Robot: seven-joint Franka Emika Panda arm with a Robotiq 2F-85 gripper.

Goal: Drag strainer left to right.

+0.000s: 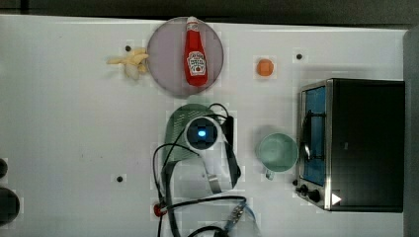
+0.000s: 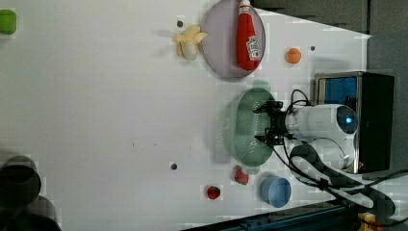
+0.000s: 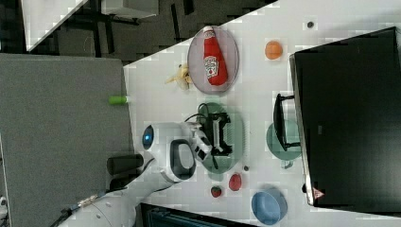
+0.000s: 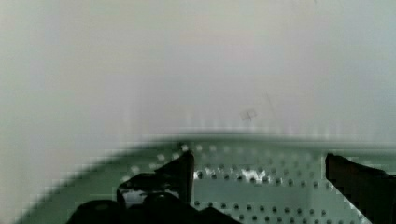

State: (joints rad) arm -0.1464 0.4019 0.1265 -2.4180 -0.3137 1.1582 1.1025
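Observation:
The strainer (image 1: 177, 132) is a pale mint-green perforated oval colander lying near the middle of the white table, below the plate in the top view. My gripper (image 2: 263, 124) hangs over it, open, with both black fingers reaching down inside the bowl and nothing held between them. In the wrist view the fingertips (image 4: 180, 170) stand wide apart just inside the strainer's rim (image 4: 224, 148), with rows of holes visible between them. The right view shows the gripper (image 3: 229, 135) spanning the strainer (image 3: 240, 122). In the top view the arm's white wrist (image 1: 202, 133) covers the strainer's right half.
A green mug (image 1: 276, 152) stands at the top view's right of the strainer, close to a toaster oven (image 1: 356, 143). A grey-purple plate (image 1: 165, 54) carries a ketchup bottle (image 1: 195, 52); a banana (image 1: 131, 61) and an orange (image 1: 265, 67) flank it. A blue bowl (image 2: 276, 191) and small red pieces (image 2: 240, 175) lie nearby.

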